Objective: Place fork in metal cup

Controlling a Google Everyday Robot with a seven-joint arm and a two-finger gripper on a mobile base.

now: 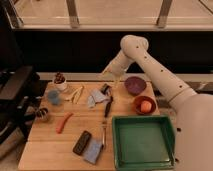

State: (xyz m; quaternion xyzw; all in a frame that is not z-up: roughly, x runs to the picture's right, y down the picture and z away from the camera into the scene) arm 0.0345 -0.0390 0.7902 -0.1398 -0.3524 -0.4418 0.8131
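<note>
Task not begun. Fork [104,134] lies flat, lower centre of frame, btwn black slab [82,142] & green tray [142,142]. Metal cup [44,114] at mid-left, well apart from fork. Gripper [111,74] upper centre, over table's far edge, jaws apart, nothing held. Left: pick up fork, carry to cup, drop in.

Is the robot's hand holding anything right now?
No, nothing. The gripper hangs open and empty above the back of the table; the fork lies untouched on it.
</note>
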